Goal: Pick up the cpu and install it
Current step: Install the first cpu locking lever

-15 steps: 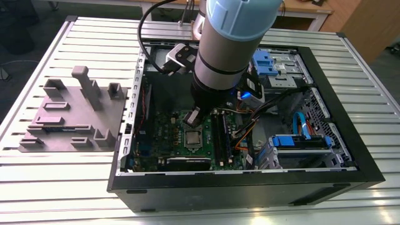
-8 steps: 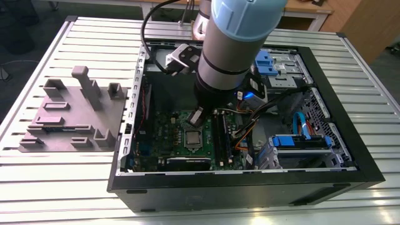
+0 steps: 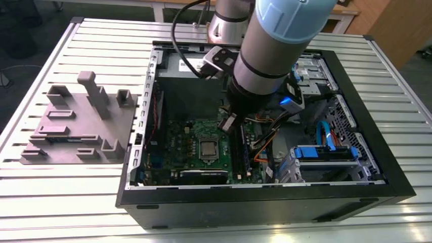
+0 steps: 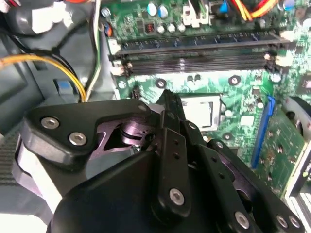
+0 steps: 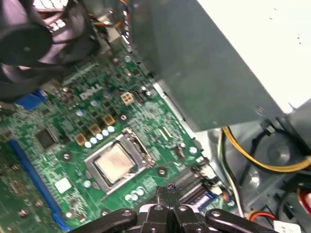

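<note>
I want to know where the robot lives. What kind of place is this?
Probably a workshop or lab for building computers. An open computer case lies on a slatted metal table, a green motherboard with the cpu sits inside, and a grey parts holder rests beside the case.

The arm [image 3: 270,55] is showing a thick cylindrical body in silver-grey metal, capped by a pale blue plastic cover at its upper joint, with a dark band ringing the tube below that cap. A black cable is looping out from behind the arm and running down to a small grey camera block [image 3: 217,62] bolted just beside the dark band. The gripper [image 4: 167,104] is appearing in the second wrist view as matte black linkage plates (blunt, rounded at the corners), and silver screw heads are dotting those plates beside a purplish metal hub at the linkage's centre.
</note>
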